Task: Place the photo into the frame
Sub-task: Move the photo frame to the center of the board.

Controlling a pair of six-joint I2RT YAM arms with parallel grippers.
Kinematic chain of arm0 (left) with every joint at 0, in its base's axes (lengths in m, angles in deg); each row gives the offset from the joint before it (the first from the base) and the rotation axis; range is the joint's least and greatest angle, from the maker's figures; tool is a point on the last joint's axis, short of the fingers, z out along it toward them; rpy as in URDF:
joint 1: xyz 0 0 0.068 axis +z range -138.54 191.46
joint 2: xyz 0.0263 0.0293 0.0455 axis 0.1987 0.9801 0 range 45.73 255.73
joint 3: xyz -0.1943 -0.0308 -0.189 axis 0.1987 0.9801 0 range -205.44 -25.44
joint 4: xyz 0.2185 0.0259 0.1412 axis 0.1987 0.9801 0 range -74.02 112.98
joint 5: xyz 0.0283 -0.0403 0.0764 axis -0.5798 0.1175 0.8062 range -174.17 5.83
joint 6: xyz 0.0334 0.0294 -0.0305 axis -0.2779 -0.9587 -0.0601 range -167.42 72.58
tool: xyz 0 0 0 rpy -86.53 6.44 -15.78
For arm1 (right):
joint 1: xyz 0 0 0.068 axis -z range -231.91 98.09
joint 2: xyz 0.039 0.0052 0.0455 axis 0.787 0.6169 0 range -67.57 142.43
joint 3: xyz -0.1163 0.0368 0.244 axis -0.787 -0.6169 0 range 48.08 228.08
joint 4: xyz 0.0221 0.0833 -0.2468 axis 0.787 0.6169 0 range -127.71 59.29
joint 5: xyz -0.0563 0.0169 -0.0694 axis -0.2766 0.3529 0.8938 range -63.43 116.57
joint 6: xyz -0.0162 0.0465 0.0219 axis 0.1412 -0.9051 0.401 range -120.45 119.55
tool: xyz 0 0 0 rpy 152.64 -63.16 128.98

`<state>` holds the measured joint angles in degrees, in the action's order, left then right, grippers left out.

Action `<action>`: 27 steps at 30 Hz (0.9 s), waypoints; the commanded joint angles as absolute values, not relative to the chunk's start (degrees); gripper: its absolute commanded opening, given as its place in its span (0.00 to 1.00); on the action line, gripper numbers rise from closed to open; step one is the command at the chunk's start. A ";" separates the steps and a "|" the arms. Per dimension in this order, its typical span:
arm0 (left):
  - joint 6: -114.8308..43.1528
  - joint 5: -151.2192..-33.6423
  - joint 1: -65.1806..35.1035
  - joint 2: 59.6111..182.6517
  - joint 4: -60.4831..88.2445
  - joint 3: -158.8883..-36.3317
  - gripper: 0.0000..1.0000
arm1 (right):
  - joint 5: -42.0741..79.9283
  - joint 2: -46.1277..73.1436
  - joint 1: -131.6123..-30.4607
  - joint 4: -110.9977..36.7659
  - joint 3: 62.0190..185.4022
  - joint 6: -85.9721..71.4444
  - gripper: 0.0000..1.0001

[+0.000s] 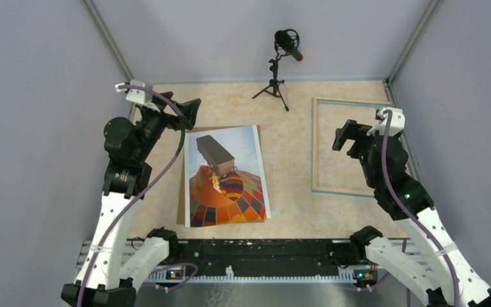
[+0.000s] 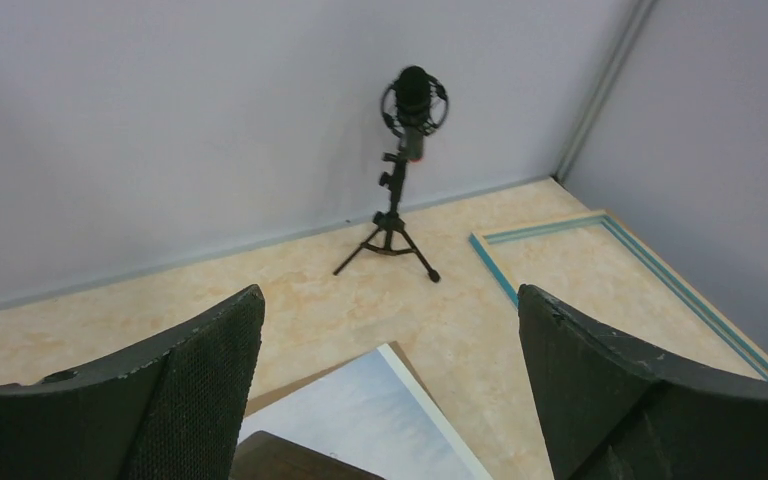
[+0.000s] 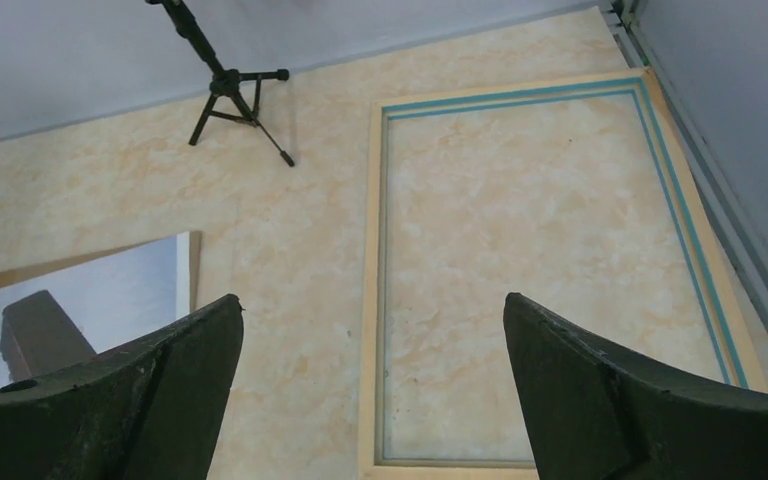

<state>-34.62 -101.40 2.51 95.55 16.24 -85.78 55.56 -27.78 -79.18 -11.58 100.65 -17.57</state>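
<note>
Status at the near side: I read the left gripper (image 1: 187,110) and the right gripper (image 1: 350,135) as spread wide, with nothing between the fingers. Both wrist views confirm this.

Next out, the large paper photo of an orange checkered hot-air balloon (image 1: 227,176) lies face up, left of centre on the mottled beige table (image 1: 288,211). It rests on a plain brown cardboard board (image 1: 181,192) that shows along its left and far edges. The thin light-wood rectangular frame with a light-blue face (image 1: 313,147) lies flat to the right, well apart from the photo and close to the right wall. Farthest back stands a black microphone on a small tripod (image 1: 275,86).

Hazards, in my judgement:
- The print lies flat, so a pinch may crease it or lift the board with it.
- The frame is only slightly larger, so a skewed placement may leave a corner riding on the rim.
- The wall crowds the right arm.

Limits: I cannot tell whether a pane fills the frame. The right arm covers the frame's near right corner, and each wrist view crops the photo.
</note>
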 commanded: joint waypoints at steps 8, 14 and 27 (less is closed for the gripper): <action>-41.66 -104.94 -5.83 100.34 15.72 -84.08 0.99 | 52.31 -18.60 -79.70 -7.30 104.55 -19.03 0.99; -43.39 -102.49 -7.43 98.67 15.72 -81.46 0.98 | 45.50 -17.09 -79.71 -8.59 102.58 -19.82 0.99; -40.51 -103.59 -10.89 97.79 12.92 -76.37 0.98 | 49.23 3.83 -78.82 5.09 109.21 -39.01 0.99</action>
<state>-41.46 -102.78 -9.47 98.72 16.78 -77.17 50.47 -0.64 -79.13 1.95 104.92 -33.29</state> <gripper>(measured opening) 0.986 0.988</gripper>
